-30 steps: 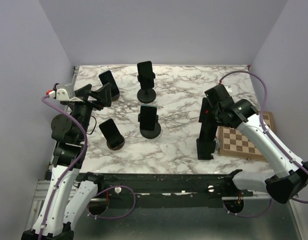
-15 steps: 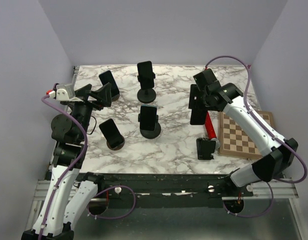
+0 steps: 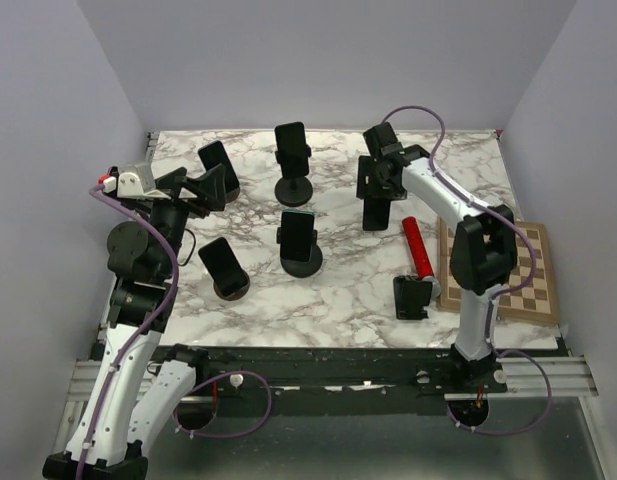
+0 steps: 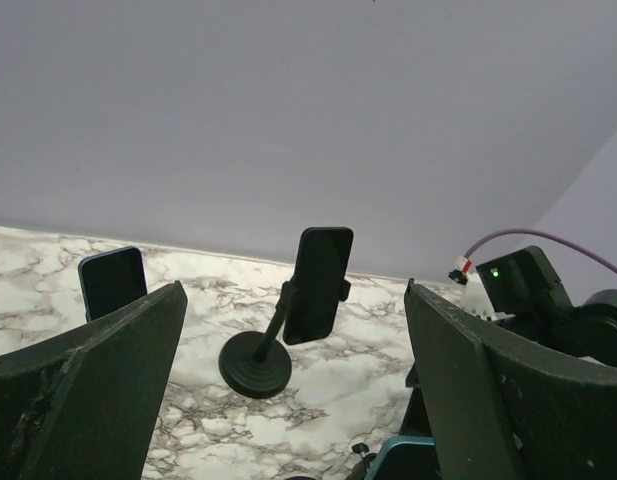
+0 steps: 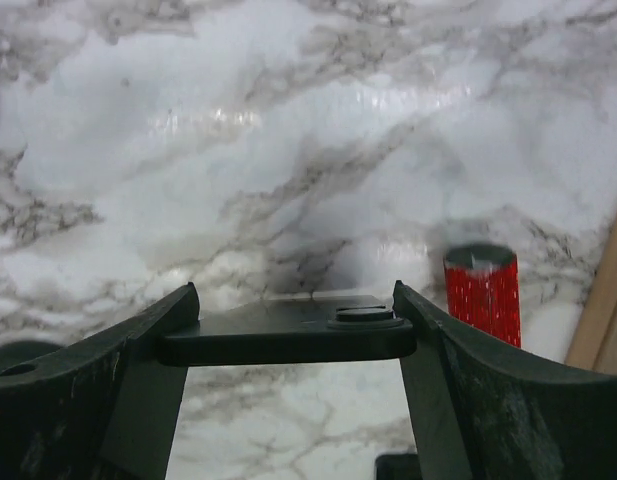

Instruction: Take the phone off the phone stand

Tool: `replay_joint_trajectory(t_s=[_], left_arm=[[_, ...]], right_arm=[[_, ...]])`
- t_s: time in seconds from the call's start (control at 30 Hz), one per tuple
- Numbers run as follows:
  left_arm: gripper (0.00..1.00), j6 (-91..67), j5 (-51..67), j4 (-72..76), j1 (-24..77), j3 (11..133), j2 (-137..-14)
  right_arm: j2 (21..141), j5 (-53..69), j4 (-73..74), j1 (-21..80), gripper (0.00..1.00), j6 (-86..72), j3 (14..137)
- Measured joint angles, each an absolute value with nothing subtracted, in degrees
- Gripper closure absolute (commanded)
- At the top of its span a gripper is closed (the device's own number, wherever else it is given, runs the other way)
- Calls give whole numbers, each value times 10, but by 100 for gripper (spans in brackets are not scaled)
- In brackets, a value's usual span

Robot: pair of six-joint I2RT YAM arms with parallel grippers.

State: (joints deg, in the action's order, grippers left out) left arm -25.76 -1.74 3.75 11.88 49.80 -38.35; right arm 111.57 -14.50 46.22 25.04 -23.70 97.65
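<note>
My right gripper [image 3: 380, 186] is shut on a black phone [image 3: 375, 213] and holds it above the marble table, behind and left of its stand. In the right wrist view the phone [image 5: 288, 335] lies edge-on across the gripper [image 5: 298, 345], both fingers pressing on its ends. The stand it came from is black; the red cylinder beside it also shows in the right wrist view [image 5: 482, 292]. My left gripper [image 3: 203, 187] is open and empty at the far left; it shows in the left wrist view [image 4: 293, 400].
Several other black phones sit on stands: back centre [image 3: 291, 150], also seen in the left wrist view [image 4: 321, 270], middle [image 3: 297, 235], back left [image 3: 217, 165] and front left [image 3: 223, 262]. A wooden chessboard [image 3: 508, 275] lies at the right edge.
My right gripper has lifted the phone off the black stand and carried it back and to the left. The stand stays by the chessboard. The left arm has barely moved.
</note>
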Motion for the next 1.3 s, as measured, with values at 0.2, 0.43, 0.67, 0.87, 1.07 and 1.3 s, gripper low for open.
replay_joint_trajectory(t_s=[0.2, 0.43, 0.67, 0.87, 1.07, 1.3], left_arm=[[3, -258, -17, 37, 127, 498, -390], [4, -257, -18, 37, 140, 498, -391], [4, -255, -18, 37, 140, 498, -399], [4, -255, -18, 37, 140, 498, -404], [4, -255, -18, 37, 140, 498, -405], [4, -256, -18, 37, 140, 498, -406]], right_arm=[[1229, -123, 431, 207, 99, -210, 1083], [1337, -117, 411, 183, 99, -185, 1181], [1422, -123, 412, 179, 99, -179, 1252], [1426, -172, 387, 179, 99, -209, 1300], [1466, -186, 411, 179, 78, -210, 1340], [1482, -226, 416, 179, 85, -186, 1358]])
